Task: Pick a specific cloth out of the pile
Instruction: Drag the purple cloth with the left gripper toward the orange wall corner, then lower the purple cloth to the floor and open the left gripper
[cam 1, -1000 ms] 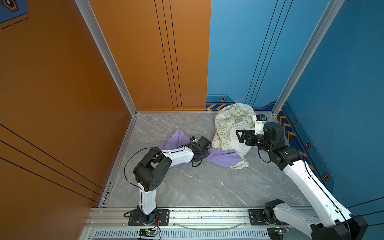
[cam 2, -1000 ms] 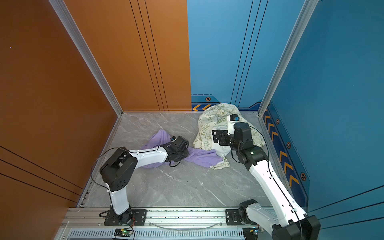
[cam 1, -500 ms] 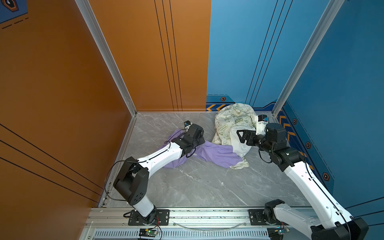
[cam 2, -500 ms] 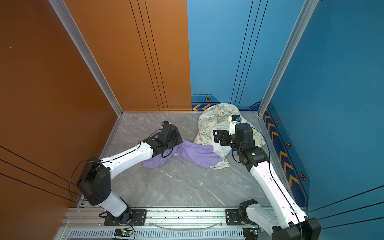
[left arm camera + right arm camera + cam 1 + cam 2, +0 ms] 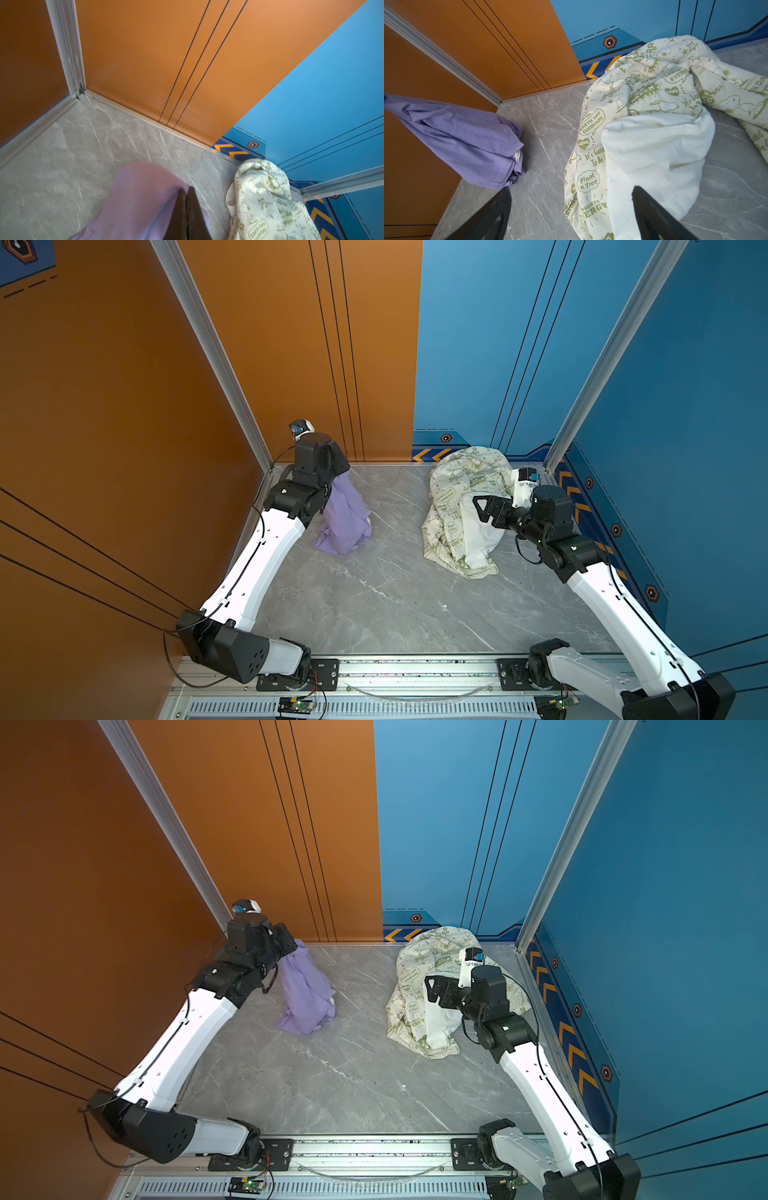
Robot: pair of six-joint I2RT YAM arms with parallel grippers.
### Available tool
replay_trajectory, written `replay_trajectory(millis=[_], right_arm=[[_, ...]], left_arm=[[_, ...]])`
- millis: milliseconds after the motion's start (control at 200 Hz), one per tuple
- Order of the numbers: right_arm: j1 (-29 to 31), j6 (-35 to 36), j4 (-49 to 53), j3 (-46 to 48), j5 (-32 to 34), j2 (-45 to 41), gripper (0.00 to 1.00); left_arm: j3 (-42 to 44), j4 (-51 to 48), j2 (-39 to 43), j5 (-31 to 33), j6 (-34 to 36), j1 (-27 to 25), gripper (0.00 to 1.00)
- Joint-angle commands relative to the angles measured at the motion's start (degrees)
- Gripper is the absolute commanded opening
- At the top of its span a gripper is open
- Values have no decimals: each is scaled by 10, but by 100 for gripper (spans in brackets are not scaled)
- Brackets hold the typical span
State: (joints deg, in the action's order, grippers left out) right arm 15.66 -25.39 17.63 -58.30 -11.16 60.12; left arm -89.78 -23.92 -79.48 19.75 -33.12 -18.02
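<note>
Right wrist | cloth [image 5: 463, 137]: plain lavender, creased | (lower end bunched)

left gripper [image 5: 186, 194] raised, cloth [image 5: 343, 514] pulled from pile [image 5: 455, 497]

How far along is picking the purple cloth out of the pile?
Done: the purple cloth is clear of the pile, bare table between. In hand: the left gripper is shut on its raised top, lower end touching the table. The right gripper hangs open. Left: perhaps laying it down.
</note>
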Motion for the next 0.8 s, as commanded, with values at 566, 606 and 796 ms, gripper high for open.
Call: replay_trajectory(millis=[566,606,796], right_arm=[[13,-4,-86,10,-118,-4,100],[17,-4,-90,10,-119,-1,100],[38,-4,-93,4,-120,10,100]], left_arm=[[313,-23,178,60,27,48,1],[351,-24,194,61,7,51,1],[481,-24,232,65,-88,64,2]])
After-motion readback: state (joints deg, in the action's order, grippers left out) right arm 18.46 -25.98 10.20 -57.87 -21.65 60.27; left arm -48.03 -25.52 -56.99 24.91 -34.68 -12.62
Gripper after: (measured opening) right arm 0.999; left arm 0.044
